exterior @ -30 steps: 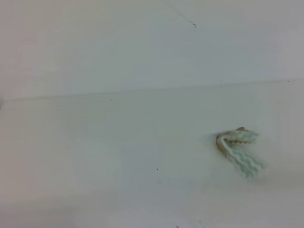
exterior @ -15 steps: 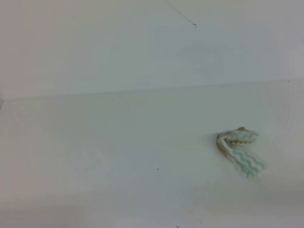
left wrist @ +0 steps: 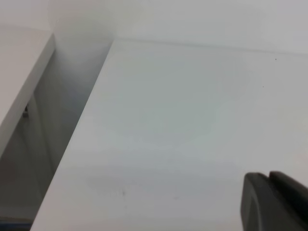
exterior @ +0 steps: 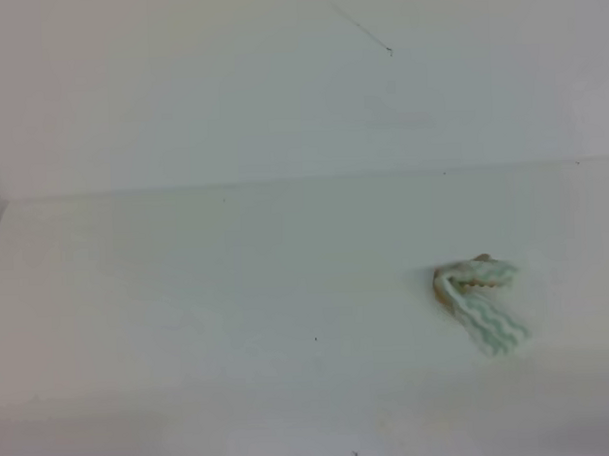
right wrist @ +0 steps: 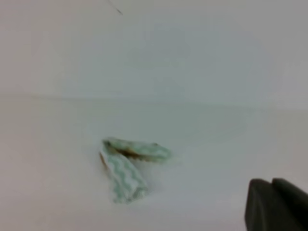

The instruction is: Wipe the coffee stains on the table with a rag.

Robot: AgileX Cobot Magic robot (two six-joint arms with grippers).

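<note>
The rag [exterior: 479,302], white with pale green zigzag stripes and a brownish end, lies crumpled on the right part of the white table [exterior: 237,290]. It also shows in the right wrist view [right wrist: 126,168], left of and beyond my right gripper [right wrist: 272,182]. Only the gripper's dark fingertips show at the bottom right, lying against each other, empty. My left gripper [left wrist: 268,175] shows the same way over bare table [left wrist: 168,120], fingertips together. No coffee stains are visible in any view. Neither gripper appears in the exterior view.
An upright white wall [exterior: 280,89] rises behind the table. The table's left edge [left wrist: 72,144] drops to a gap beside another white surface [left wrist: 19,72]. A few tiny dark specks [exterior: 314,339] dot the table.
</note>
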